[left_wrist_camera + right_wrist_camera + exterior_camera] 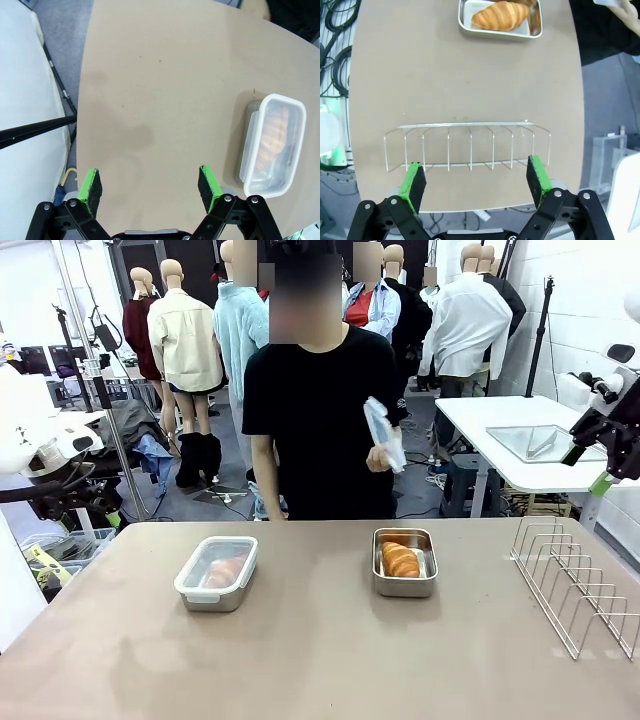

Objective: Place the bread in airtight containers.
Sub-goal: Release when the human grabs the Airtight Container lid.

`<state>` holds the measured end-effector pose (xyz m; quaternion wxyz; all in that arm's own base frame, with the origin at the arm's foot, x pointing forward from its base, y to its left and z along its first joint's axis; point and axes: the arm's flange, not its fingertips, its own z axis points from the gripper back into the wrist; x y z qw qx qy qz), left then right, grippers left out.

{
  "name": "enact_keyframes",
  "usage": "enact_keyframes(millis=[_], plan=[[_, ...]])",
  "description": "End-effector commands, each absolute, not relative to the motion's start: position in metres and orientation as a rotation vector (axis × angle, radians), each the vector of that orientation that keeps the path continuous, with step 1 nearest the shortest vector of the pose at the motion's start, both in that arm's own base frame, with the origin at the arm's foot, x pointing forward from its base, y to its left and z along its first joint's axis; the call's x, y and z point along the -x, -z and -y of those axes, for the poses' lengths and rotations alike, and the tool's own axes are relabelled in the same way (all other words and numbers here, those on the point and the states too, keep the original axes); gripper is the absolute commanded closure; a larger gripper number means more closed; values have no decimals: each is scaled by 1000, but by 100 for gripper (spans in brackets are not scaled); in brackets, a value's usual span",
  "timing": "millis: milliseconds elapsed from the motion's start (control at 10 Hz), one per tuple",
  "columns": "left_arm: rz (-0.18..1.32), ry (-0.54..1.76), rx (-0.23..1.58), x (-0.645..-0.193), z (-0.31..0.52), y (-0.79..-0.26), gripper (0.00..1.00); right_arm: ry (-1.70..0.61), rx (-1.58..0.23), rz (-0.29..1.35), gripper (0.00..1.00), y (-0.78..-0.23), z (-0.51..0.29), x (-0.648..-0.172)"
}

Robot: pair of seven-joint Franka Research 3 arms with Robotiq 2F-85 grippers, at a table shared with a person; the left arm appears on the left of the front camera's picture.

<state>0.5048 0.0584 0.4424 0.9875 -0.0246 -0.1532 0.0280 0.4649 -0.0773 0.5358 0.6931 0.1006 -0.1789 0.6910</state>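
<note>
Your left gripper (150,186) hangs over bare table (160,90), jaws spread wide, nothing between the green pads (91,186). Beyond and to the right of its right-hand finger, the left wrist view shows the lidded tin (272,145); a croissant (272,136) shows through the clear lid. The two are well apart.

Your right gripper (476,184) is likewise released, pads (414,181) spread and empty. Directly ahead of its fingertips, the right wrist view shows the wire rack (467,145) lying crosswise, spanning the whole gap between the fingers. Past the rack, far up the view, sits the open tin (500,25) with a croissant (500,15) inside, no lid on it. The rack lies between your fingers and that tin.

The front view adds what the wrist views do not give whole: both tins together, the lidded tin (216,573) on the left, the open tin (404,562) nearer the middle with its croissant (400,559), and the wire rack (578,585) at the table's right edge. A person stands at the far side; their hand (380,455) holds a clear lid (384,435) up at chest height, clear of the table (320,660).
</note>
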Motion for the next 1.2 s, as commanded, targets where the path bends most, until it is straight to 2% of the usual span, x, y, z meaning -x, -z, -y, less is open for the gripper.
enact_keyframes(millis=[0, 1100], plan=[[297, -72, 29, -504, -58, -444, 0, -1554, -222, 393, 0, -535, 77, -464], [297, -72, 29, -504, -58, -444, 0, -1554, -222, 393, 0, -535, 77, -464]])
